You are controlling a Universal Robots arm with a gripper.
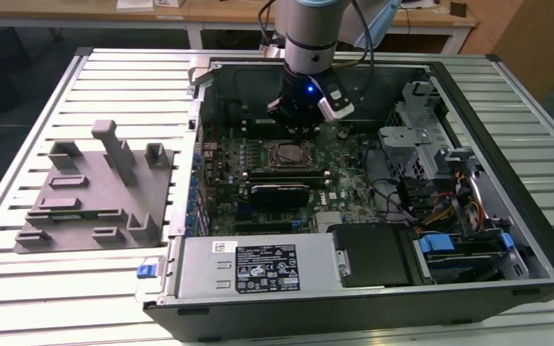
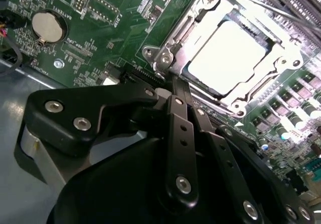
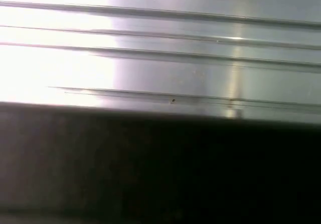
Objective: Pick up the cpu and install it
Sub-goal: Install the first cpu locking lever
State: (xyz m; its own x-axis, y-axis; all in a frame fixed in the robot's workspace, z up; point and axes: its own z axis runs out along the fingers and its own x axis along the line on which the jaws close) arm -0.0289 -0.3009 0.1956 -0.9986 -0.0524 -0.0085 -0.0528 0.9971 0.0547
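CPU work here sits inside the open computer case (image 1: 508, 238), a black tower lying on its side that fills the right and centre of the exterior view, on a slatted metal table (image 1: 27, 303). At the left of that frame a grey fixture (image 1: 94, 194) with upright posts lies on the table, just beside the case. Within the case, the green motherboard (image 1: 349, 173) spreads across the middle, with a power supply box (image 1: 257, 267) along the lower edge and a bundle of cables and drive bays at the right. The robot arm (image 1: 311, 36) comes down from the top centre of the frame, its gripper (image 1: 301, 130) hanging low over the board just above the socket (image 1: 291, 153). In the second wrist view, the cpu (image 2: 228, 53), its pale silver top glaring under the light, lies flat and square in the socket frame (image 2: 165, 58) in the upper right of the frame, apart from the fingertips. The gripper (image 2: 176, 86) fills the lower half there; its black fingers (image 2: 178, 128) are pressed together with nothing between them, the tips just beside the socket's edge. A round coin battery (image 2: 47, 25) sits in the upper left of that frame. In the first wrist view, bright ribbed metal (image 3: 200, 58) runs across the upper half.
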